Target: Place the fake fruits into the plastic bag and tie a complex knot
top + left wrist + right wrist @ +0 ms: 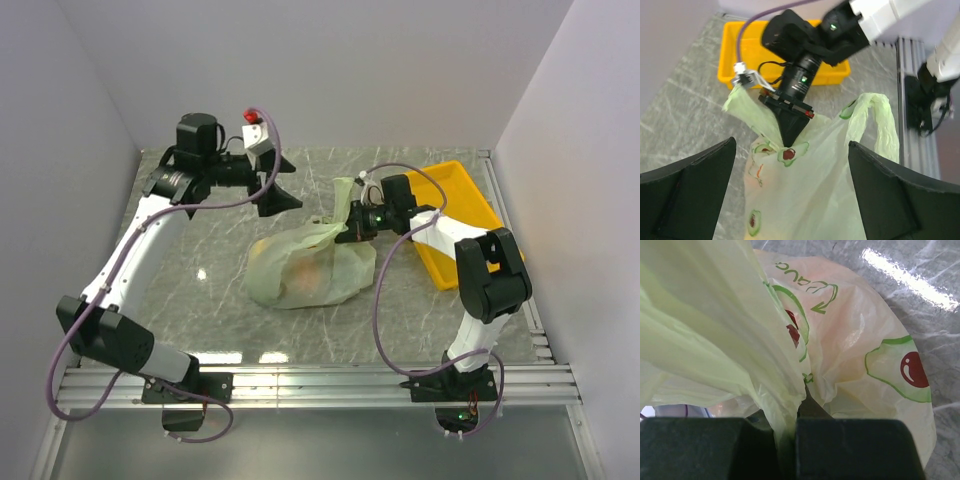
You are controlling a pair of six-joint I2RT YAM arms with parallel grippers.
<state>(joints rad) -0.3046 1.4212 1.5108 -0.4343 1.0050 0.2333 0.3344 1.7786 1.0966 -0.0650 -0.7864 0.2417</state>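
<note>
The pale-green plastic bag (305, 268) lies bulging in the middle of the table. The fake fruits show only as an orange glow (312, 276) through its skin. My right gripper (350, 233) is shut on a gathered fold of the plastic bag (855, 340) near its top; in the right wrist view the film runs down between the fingers (840, 450). My left gripper (281, 187) hovers behind and left of the bag, open and holding nothing. Its view shows the plastic bag (805, 195), one handle loop (881, 125) hanging free and the right gripper (789, 137) pinching the film. No knot is in view.
A yellow tray (470, 215) stands at the back right, close behind the right arm, and shows in the left wrist view as the yellow tray (730, 60). Grey walls close in the table on the left, back and right. An aluminium rail (320, 380) runs along the near edge.
</note>
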